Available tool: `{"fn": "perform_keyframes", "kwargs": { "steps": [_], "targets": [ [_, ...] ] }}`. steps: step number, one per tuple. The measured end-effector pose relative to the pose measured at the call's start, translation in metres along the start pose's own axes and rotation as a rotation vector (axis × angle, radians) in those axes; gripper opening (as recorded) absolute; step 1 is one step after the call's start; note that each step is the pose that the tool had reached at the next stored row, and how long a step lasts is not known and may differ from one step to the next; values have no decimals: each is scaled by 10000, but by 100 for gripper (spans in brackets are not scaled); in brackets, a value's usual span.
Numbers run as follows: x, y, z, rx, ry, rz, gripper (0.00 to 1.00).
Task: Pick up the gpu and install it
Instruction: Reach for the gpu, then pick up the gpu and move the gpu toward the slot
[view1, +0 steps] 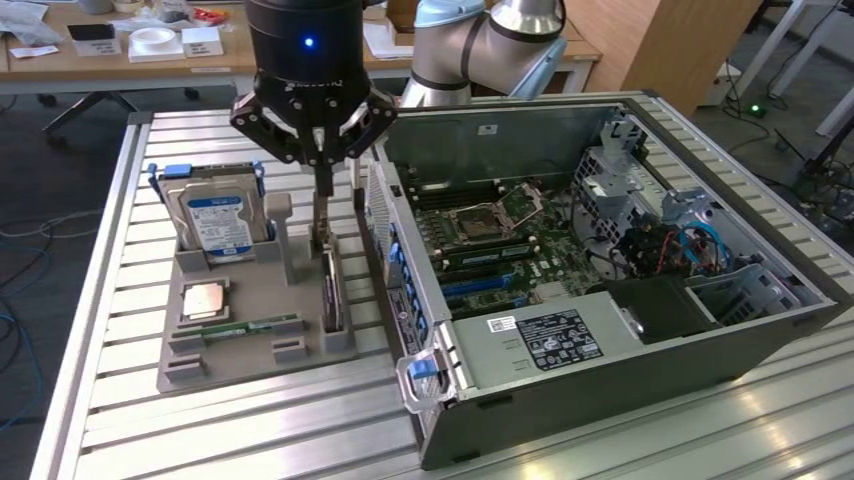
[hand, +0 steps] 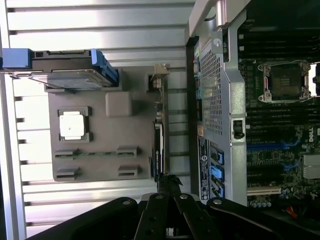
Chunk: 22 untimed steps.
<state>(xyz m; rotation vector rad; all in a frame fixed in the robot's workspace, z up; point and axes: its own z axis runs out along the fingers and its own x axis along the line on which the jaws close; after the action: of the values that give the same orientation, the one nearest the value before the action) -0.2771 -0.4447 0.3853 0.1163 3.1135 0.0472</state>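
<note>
Gripper (view1: 324, 188) is hanging straight down with its jaws pressed fully together, clasping nothing. Directly beneath it the gpu (view1: 331, 295) is standing on edge in a slot of the grey holder tray (view1: 240, 358), so the card is lying downward from the gripper rather than off to either side.

From the wrist, the closed tips of the gripper (hand: 167, 181) are lining up with the thin top edge of the gpu (hand: 158, 147). The card's long axis is running level, from under the tips toward the tray end where its silvery bracket is pointing up. I cannot tell how much air is separating the tips from the card edge, though the card is looking fully seated in its slot.

Beyond the gpu, toward the exterior view's left of the gripper, a CPU (view1: 204, 300) is lying flat and a green memory stick (view1: 254, 326) is standing on its long edge on the same tray. The hard drive (view1: 220, 222), in its blue carrier, is standing upright at the bracket end.

On the gripper's other side, toward the exterior view's right, the open computer case (view1: 534, 372) is lying on the slatted metal surface (view1: 200, 435). Its wall is running roughly parallel to the card's long axis, close beside the tray. Farther in, the motherboard (view1: 501, 235) is facing up, showing its blue expansion slots (view1: 470, 290).
</note>
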Motion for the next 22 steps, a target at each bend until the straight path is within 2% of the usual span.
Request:
{"fn": "perform_keyframes", "kwargs": {
  "steps": [6, 22],
  "targets": [
    [2, 9, 75, 1, 0, 0, 11],
    [3, 9, 76, 0, 0, 0, 11]
  ]
}}
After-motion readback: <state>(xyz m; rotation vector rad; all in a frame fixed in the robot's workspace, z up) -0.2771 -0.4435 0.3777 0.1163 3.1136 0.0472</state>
